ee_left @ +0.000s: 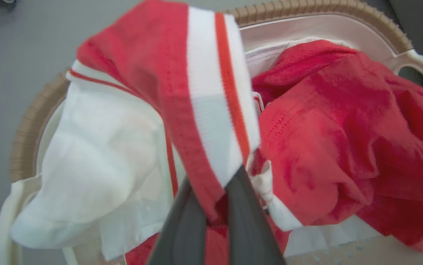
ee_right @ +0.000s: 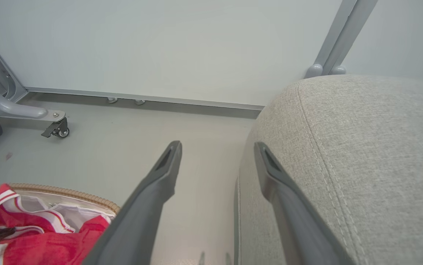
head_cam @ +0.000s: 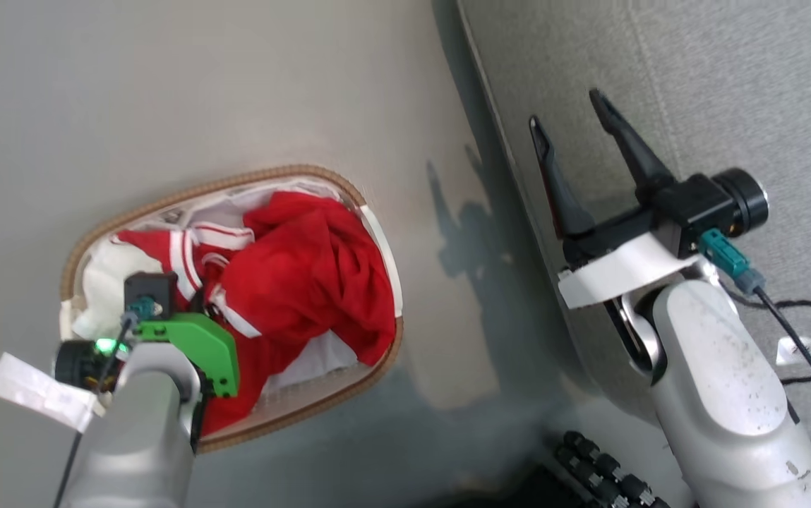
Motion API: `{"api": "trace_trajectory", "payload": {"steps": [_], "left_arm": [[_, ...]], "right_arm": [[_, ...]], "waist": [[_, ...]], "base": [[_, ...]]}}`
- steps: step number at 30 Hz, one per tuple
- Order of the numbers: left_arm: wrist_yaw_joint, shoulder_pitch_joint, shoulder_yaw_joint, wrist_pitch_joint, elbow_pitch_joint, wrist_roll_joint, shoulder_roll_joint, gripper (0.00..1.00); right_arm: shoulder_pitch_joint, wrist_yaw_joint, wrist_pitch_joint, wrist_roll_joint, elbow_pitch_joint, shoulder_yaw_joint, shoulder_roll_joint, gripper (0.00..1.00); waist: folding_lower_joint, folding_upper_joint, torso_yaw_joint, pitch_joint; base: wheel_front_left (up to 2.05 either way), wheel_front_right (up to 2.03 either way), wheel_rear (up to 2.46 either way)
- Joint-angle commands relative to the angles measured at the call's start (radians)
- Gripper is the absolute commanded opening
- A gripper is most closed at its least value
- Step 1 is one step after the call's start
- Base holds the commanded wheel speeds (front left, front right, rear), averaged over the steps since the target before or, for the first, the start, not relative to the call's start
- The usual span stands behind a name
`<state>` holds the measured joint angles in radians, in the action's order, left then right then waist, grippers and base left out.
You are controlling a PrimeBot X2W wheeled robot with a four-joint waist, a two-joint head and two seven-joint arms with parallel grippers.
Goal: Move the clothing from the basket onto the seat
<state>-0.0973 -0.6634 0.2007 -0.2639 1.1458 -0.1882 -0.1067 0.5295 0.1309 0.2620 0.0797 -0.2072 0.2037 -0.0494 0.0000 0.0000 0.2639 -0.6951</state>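
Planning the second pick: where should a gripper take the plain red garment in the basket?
Probably pinch the plain red garment at its raised, bunched crest, coming straight down from above: it lies heaped on top, and the basket walls block its sides.

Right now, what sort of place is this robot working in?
Probably a test room staged like a home: a grey sofa and a laundry basket of red clothes sit on a bare grey floor, near a plain wall and a metal frame on a caster.
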Motion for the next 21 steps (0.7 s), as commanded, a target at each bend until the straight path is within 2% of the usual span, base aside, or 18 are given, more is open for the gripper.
{"api": "trace_trajectory", "payload": {"steps": [1, 12, 21], "left_arm": [[-0.004, 0.039, -0.004, -0.001, -0.01, -0.008, 0.004, 0.0], [-0.018, 0.22, -0.007, -0.001, -0.171, -0.023, 0.044, 0.0], [-0.03, 0.314, 0.017, -0.001, -0.329, -0.045, 0.054, 0.0]], "right_arm": [[-0.03, 0.0, 0.004, 0.001, -0.014, -0.007, -0.004, 1.0], [-0.186, 0.0, 0.004, -0.003, -0.079, -0.02, -0.004, 1.0], [-0.304, 0.0, 0.004, -0.014, -0.113, -0.034, -0.004, 1.0]], "waist": [[0.0, 0.0, -0.03, 0.12], [0.0, 0.0, -0.095, 0.367], [0.0, 0.0, -0.145, 0.535]], "base": [[0.0, 0.0, 0.0], [0.0, 0.0, 0.0], [0.0, 0.0, 0.0]]}}
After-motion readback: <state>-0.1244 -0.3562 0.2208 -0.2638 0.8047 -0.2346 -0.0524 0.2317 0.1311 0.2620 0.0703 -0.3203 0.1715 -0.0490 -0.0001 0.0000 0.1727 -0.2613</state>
